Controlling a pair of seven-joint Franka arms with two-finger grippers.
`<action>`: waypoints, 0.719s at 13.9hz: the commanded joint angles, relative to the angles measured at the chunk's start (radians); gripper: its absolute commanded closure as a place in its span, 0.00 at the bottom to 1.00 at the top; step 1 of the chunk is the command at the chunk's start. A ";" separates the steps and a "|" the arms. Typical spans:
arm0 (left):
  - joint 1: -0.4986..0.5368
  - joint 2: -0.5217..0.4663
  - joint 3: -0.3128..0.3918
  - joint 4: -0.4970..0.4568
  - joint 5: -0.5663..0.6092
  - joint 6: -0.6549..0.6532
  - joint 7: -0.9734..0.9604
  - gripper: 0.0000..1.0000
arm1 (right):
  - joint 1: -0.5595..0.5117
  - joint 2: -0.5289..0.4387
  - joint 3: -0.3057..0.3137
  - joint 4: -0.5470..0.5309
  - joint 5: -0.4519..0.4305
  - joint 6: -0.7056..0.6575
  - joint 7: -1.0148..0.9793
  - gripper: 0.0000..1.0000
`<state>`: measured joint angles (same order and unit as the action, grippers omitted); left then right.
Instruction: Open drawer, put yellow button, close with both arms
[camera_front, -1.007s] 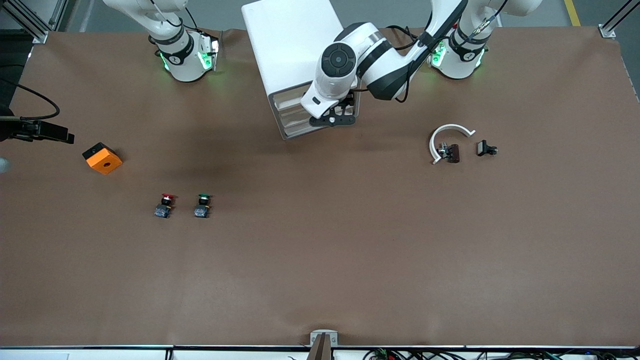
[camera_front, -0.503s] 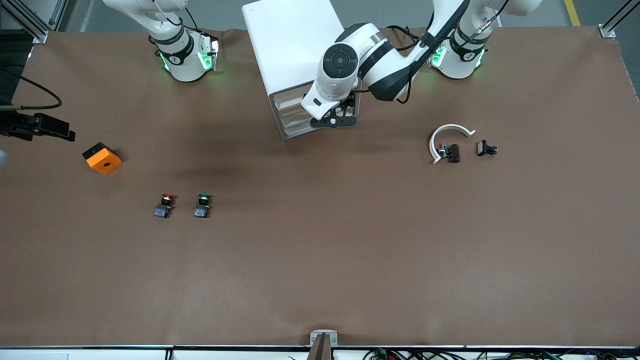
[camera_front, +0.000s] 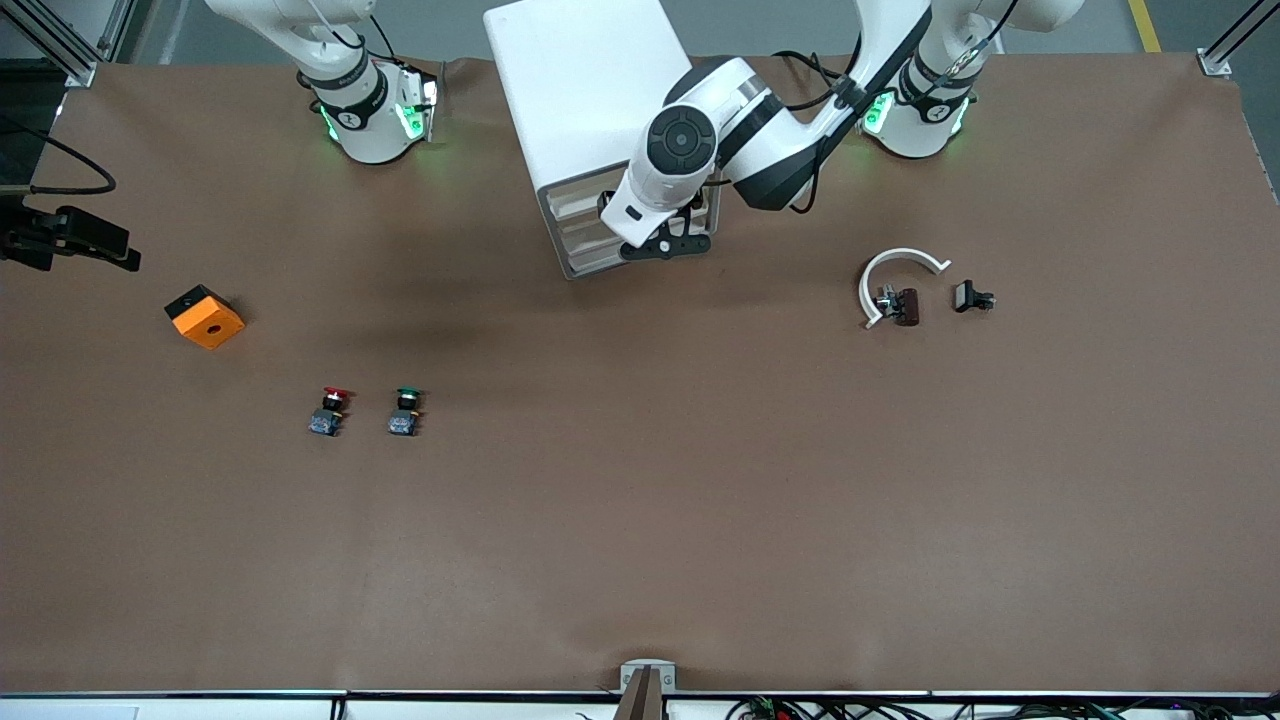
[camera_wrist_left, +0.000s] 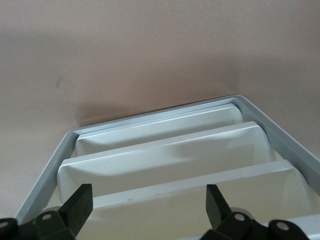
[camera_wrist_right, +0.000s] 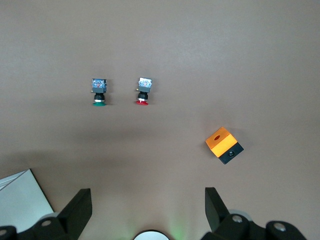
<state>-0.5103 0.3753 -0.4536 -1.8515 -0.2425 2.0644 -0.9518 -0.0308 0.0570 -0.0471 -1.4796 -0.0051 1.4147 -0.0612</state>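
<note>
The white cabinet (camera_front: 590, 90) stands between the two arm bases, its stack of cream drawer fronts (camera_front: 585, 230) facing the front camera. In the left wrist view the drawer (camera_wrist_left: 150, 220), the highest one, lies just under my left gripper (camera_wrist_left: 147, 202), which is open with nothing between its fingers. From the front, my left gripper (camera_front: 665, 240) hangs at the cabinet's front. All drawer fronts look flush. My right gripper (camera_wrist_right: 147, 200) is open and empty, high above the table. The yellow button is in view on the table.
A red-capped button (camera_front: 329, 410) and a green-capped button (camera_front: 404, 411) stand side by side nearer the front camera. The yellow button (camera_front: 204, 316) lies toward the right arm's end. A white curved piece (camera_front: 895, 275) and small dark parts (camera_front: 972, 296) lie toward the left arm's end.
The left arm's wrist has shifted slightly at the cabinet's front while its gripper stayed open by the drawers. Nothing on the table has moved.
</note>
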 joint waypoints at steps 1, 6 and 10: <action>-0.036 0.013 -0.020 0.014 -0.023 -0.027 -0.054 0.00 | 0.005 -0.040 0.000 -0.031 -0.020 0.003 -0.008 0.00; -0.050 0.016 -0.020 0.009 -0.023 -0.038 -0.056 0.00 | 0.005 -0.139 0.000 -0.152 -0.010 0.079 -0.009 0.00; -0.037 0.033 -0.014 0.031 -0.014 -0.050 -0.053 0.00 | 0.014 -0.201 0.001 -0.219 -0.010 0.110 -0.006 0.00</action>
<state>-0.5356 0.3794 -0.4565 -1.8499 -0.2426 2.0432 -1.0013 -0.0247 -0.0836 -0.0455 -1.6391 -0.0055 1.5051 -0.0638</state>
